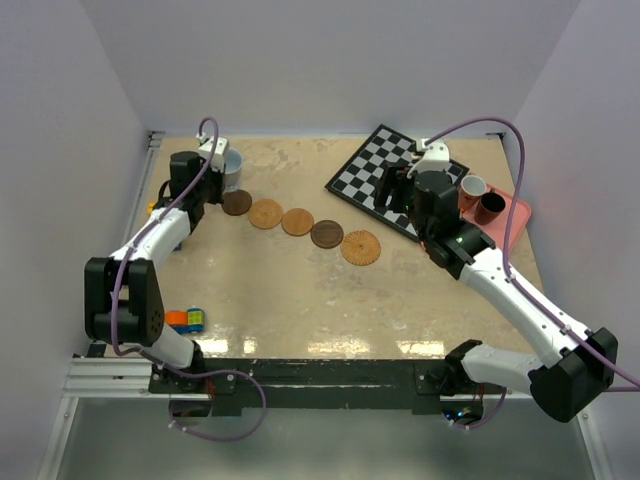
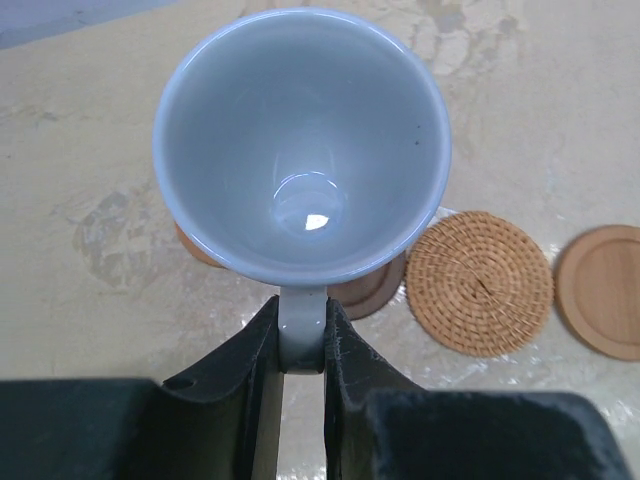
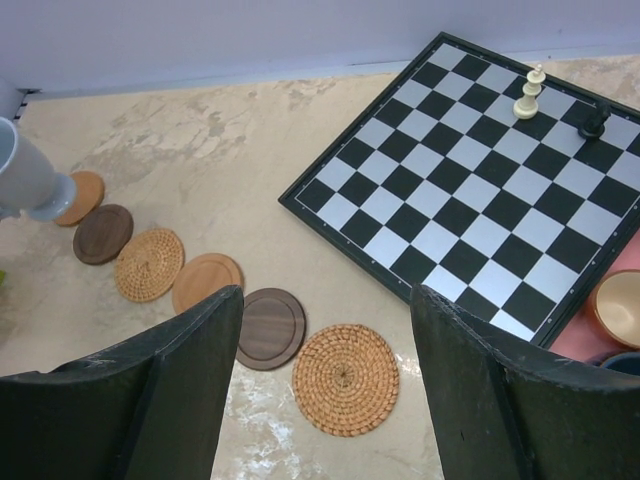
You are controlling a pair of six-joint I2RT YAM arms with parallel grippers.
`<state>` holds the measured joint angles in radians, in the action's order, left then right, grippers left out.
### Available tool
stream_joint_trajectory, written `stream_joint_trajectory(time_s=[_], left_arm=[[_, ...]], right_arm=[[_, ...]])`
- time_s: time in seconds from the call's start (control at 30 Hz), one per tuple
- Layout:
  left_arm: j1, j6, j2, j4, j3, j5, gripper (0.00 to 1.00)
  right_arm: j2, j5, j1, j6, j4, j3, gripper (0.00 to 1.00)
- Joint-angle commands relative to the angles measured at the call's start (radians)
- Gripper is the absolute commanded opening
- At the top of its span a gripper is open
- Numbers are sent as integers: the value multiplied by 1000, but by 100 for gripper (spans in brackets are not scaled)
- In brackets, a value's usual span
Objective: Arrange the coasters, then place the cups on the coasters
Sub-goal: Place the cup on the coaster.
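Note:
Several coasters lie in an arc across the table: a dark brown coaster [image 1: 237,203], a woven coaster [image 1: 266,213], a plain tan coaster [image 1: 298,221], a second dark brown coaster [image 1: 327,234] and another woven coaster [image 1: 361,247]. My left gripper [image 2: 302,322] is shut on the handle of a pale blue cup [image 2: 300,140], held upright at the arc's far left end over a tan coaster [image 3: 82,197]; contact cannot be told. My right gripper [image 3: 325,296] is open and empty above the chessboard. An orange-tan cup [image 1: 472,187] and a black cup [image 1: 492,205] stand on the tray.
A chessboard [image 1: 385,170] with a white piece [image 3: 527,93] and a black piece [image 3: 594,122] lies at the back right. Beside it is a pink tray [image 1: 512,212] holding an orange-tan cup [image 3: 620,305]. Small coloured toys [image 1: 185,320] sit near the left arm's base.

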<state>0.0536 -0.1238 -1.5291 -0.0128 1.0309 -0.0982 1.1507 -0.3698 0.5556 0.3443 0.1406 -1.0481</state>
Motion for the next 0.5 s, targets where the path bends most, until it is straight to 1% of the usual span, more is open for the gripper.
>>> stream_joint_trajectory(time_s=[0.0,0.17,0.2,0.47], left_arm=[[-43,13,-48,218,77,28,0],[-52,12,-98,269,100,71,0],[-76,19,-106,277,104,69,0],[-97,61,-187,316,146,60,0]], right_arm=[[-17,22,-2,-21,-53,8,72],[-14,17,-2,-27,-36,13,72],[-16,16,-2,-27,-33,16,72],[-17,9,-3,-14,-16,30,72]])
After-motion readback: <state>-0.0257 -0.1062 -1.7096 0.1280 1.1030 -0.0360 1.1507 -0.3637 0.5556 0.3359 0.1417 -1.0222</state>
